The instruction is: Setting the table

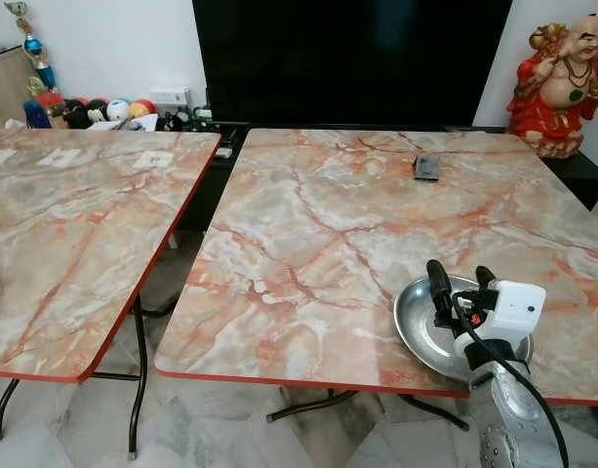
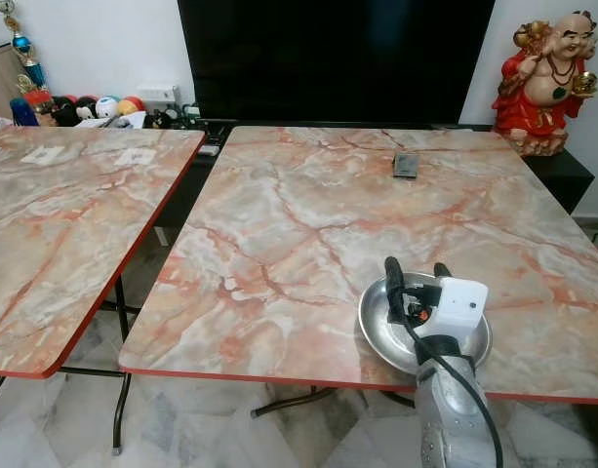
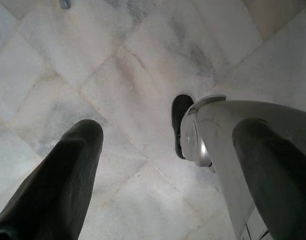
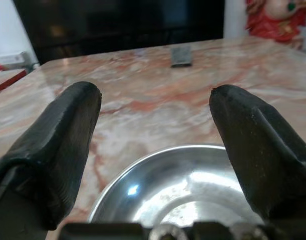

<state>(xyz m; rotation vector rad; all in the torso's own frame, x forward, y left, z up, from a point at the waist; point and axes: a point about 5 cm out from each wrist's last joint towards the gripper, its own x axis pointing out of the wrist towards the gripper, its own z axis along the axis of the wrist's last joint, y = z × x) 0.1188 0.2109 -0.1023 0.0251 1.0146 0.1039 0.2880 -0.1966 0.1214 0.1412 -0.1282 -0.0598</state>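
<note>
- Your right arm (image 1: 513, 429) is a silver metal tube dotted with small round holes near its base.
- A white boxy housing (image 1: 513, 310) caps its wrist, with a small red detail beside it.
- A black cable (image 1: 533, 400) loops down from that housing along the arm.
- Your right gripper (image 4: 155, 145) and left gripper (image 3: 167, 150) each have two long, matte black fingers.
- A silver leg (image 3: 227, 145) ends in a black foot (image 3: 181, 120).
</note>
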